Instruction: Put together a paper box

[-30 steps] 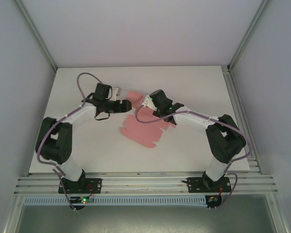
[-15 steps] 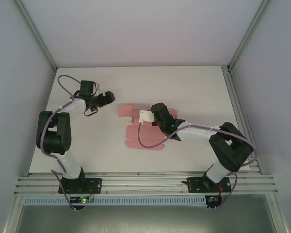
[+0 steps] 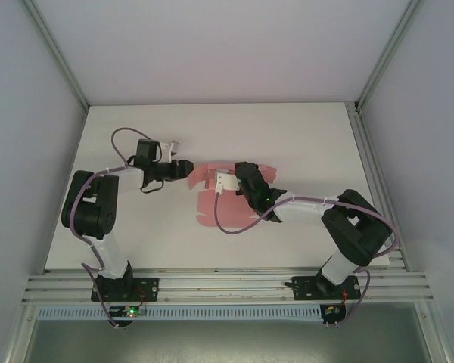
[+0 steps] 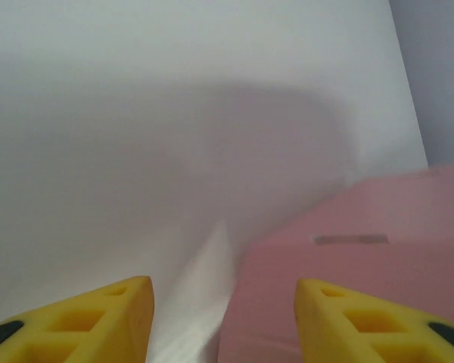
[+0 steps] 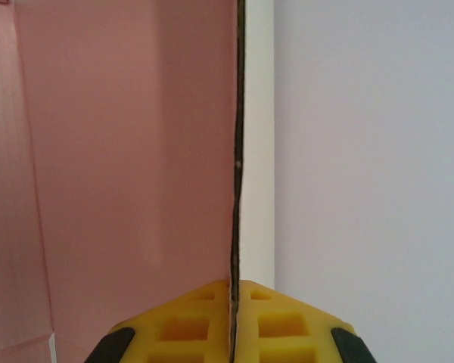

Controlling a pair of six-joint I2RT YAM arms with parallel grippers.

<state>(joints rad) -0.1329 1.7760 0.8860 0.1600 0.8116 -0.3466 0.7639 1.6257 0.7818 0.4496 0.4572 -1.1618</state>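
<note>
Pink paper box [image 5: 129, 151] pinched edge-on by right tool [image 5: 233, 291]; left tool [image 4: 223, 291] spread beside it, so slide squarely over its edge.

No words, numbers, labels or signs are showing that anyone can read. The flat pink card paper box [image 3: 208, 203] is looking plain, with no print on it.

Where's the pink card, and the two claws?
paper box [image 3: 209, 204], top view, lower panel.
left claw [image 4: 221, 286], left wrist view, gap between open fingers.
right claw [image 5: 233, 286], right wrist view, fingertips pinching box edge.
</note>
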